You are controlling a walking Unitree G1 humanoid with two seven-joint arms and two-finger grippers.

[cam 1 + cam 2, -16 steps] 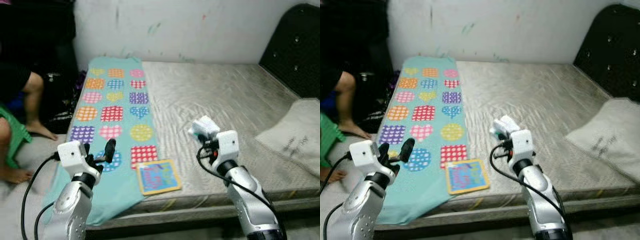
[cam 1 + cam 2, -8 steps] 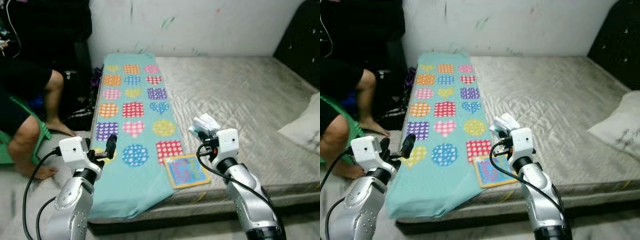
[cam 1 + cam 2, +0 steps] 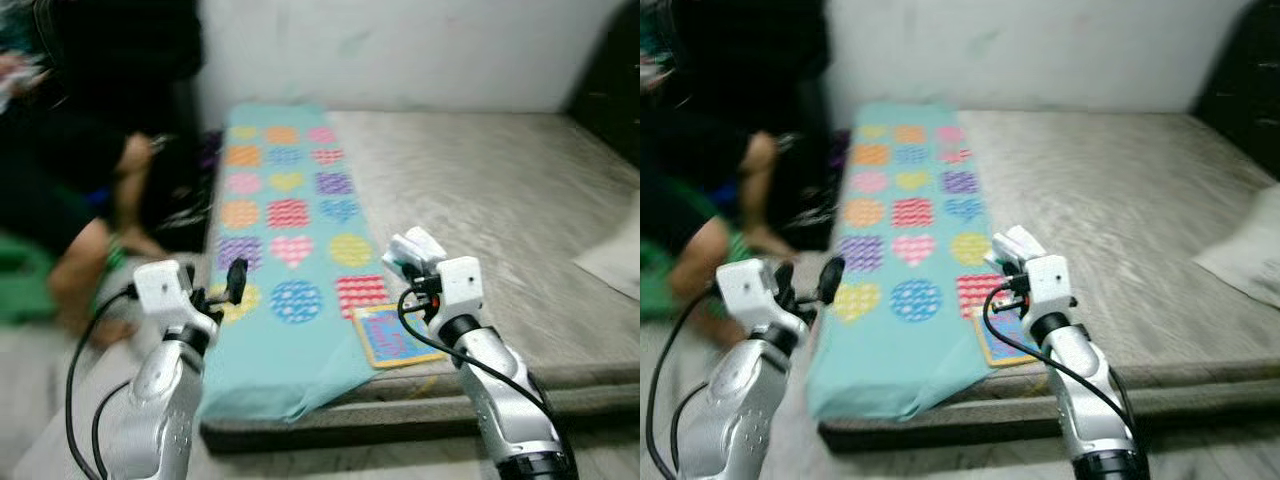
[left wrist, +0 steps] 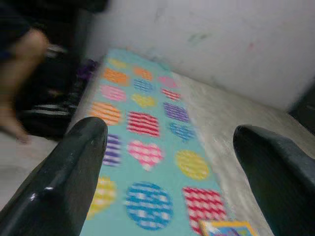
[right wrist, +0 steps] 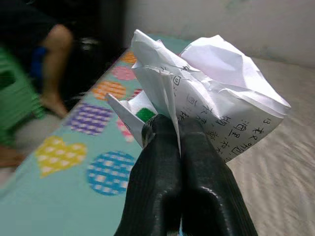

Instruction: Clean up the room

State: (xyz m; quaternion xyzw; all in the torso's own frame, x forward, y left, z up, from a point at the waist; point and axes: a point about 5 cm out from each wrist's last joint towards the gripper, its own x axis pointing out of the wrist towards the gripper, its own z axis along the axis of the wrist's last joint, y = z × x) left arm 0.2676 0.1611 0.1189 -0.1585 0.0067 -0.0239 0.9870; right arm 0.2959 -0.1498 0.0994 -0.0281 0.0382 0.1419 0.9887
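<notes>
Right gripper [image 5: 178, 129] pinches a crumpled sheet of paper [image 5: 216, 93] above the near edge of the bed [image 3: 500, 190].

The paper, white with handwritten characters, is held between fingers pressed together, just above a colourful picture book [image 3: 395, 335] lying beside the teal blanket [image 3: 290, 260] patterned with hearts and circles. The left gripper [image 4: 172, 162] hovers with its fingers spread wide over the blanket's near corner. A seated person's leg [image 3: 735, 200] is visible left of the bed.
</notes>
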